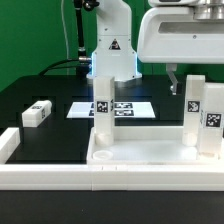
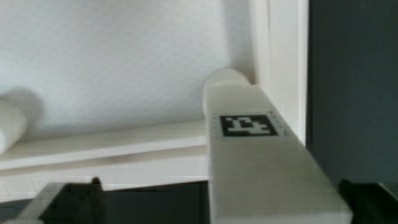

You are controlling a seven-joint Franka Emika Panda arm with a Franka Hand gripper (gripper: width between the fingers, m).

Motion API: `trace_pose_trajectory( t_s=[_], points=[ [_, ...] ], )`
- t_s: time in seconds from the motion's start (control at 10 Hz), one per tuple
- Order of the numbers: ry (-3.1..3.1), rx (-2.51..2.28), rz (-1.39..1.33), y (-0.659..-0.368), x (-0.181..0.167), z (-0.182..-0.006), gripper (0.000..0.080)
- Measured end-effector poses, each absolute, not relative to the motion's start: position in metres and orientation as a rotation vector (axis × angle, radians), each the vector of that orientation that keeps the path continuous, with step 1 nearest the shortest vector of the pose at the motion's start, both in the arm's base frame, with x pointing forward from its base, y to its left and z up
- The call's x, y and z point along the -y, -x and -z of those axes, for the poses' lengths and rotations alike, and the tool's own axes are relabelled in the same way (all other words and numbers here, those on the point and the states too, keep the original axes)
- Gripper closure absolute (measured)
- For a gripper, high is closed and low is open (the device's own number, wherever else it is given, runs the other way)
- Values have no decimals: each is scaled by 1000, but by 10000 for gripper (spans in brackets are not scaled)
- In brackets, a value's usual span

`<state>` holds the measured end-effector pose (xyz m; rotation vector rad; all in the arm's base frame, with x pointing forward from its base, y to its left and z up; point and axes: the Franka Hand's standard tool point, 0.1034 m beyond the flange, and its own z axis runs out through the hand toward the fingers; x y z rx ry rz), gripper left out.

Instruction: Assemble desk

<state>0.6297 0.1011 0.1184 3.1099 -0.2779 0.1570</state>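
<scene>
Four legs in this kit, and three are standing upright on the tabletop [image 1: 150, 152]. One leg [image 1: 102, 115] is at the end toward the exterior view's left. Two more [image 1: 195, 108] [image 1: 214, 122] stand close together at the right end. The loose leg [image 1: 37, 113] lies on its side on the black table [image 1: 60, 90], well apart from the rest and near the wall [image 1: 10, 145] on the left. The marker board [image 1: 125, 107] lies flat behind the tabletop, in front of my base [image 1: 113, 55].

My gripper [image 2: 219, 198] hangs over that right-end pair. In the wrist view a tagged leg [image 2: 258, 150] runs up between my fingers [image 2: 71, 198], with the white tabletop and its rim behind it. I'm spread wide and not pinching anything. One finger is clearly off the leg, the other sits just beside it, and I can't tell if it touches. A rounded white shape [image 2: 15, 115] sits at the picture's edge, no idea what it is.
</scene>
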Motion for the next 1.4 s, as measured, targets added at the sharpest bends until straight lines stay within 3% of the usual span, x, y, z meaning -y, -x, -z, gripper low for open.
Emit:
trace_pose_trajectory(
  t_s=[0.2, 0.3, 0.4, 0.5, 0.6, 1.0, 1.4],
  points=[
    [-3106, 312, -150, -629, -104, -114, 150],
    [-3103, 349, -150, -629, -103, -114, 259],
    [-3102, 349, -149, -629, -103, -114, 434],
    [-3096, 433, -150, -629, -104, -114, 434],
    [-3076, 580, -150, -628, -104, -114, 506],
    [-2977, 1009, -149, -628, -104, -113, 506],
    [-2590, 1961, -155, -637, -104, -113, 506]
  ],
)
